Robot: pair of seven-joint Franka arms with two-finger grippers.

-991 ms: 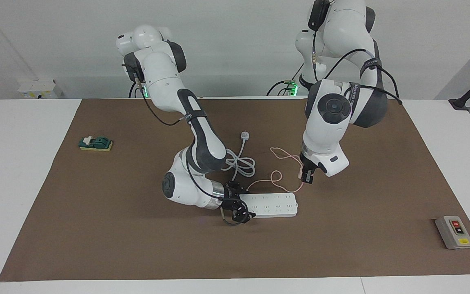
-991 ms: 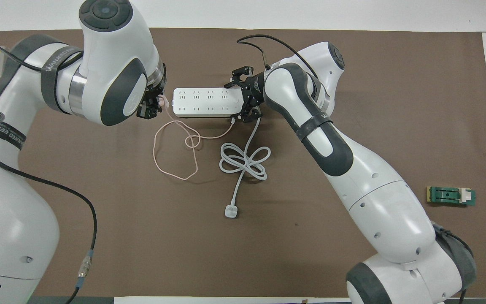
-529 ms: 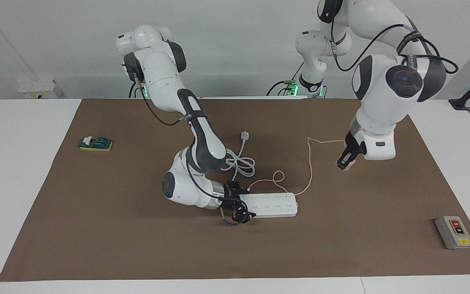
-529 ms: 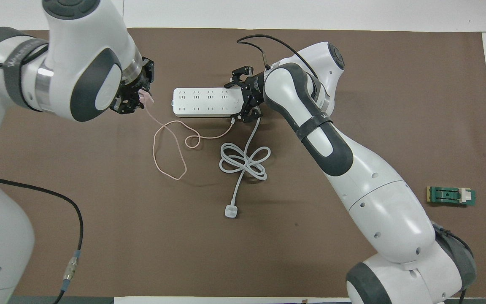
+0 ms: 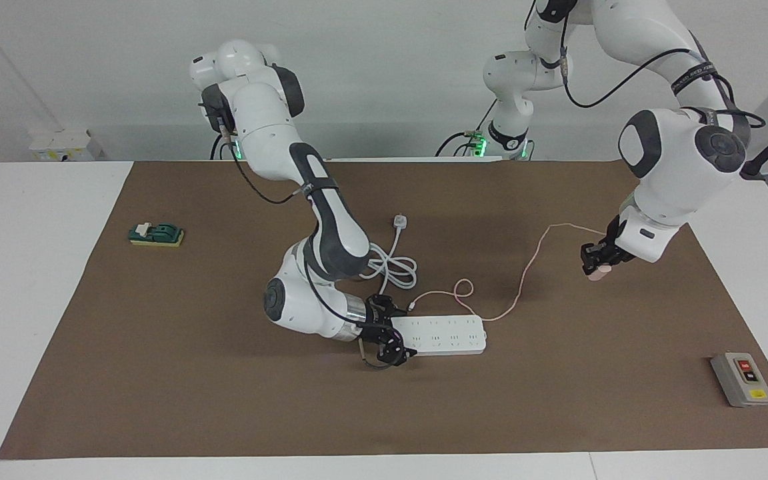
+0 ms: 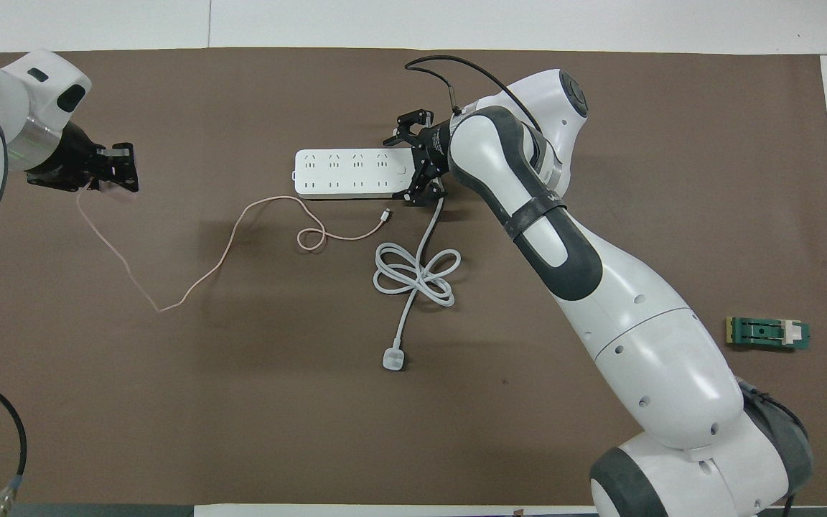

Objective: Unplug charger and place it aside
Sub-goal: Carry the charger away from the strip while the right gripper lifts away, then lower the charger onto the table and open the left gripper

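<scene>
Charger [image 5: 596, 273], pale pink, clamped in the fingers of the left gripper [image 5: 595, 265], raised over bare brown mat [image 5: 157, 373] toward the left arm's end of the tabletop [image 5: 37, 280], well apart from the white power strip [image 5: 447, 334]. Thin pink cable [image 5: 524, 277] trailing from it down to the mat, curling in a small loop just beside the strip, free end lying near the strip's end. Right gripper [image 5: 392, 328] low at that same end of the strip, fingers spread to either side of it; contact unclear. Thick white cord [image 5: 391, 267] coiled nearer the robots, white plug [image 5: 401, 221] at its tip. Green switch block [image 5: 156, 233] and grey button box [image 5: 742, 379] at the mat's two ends.
</scene>
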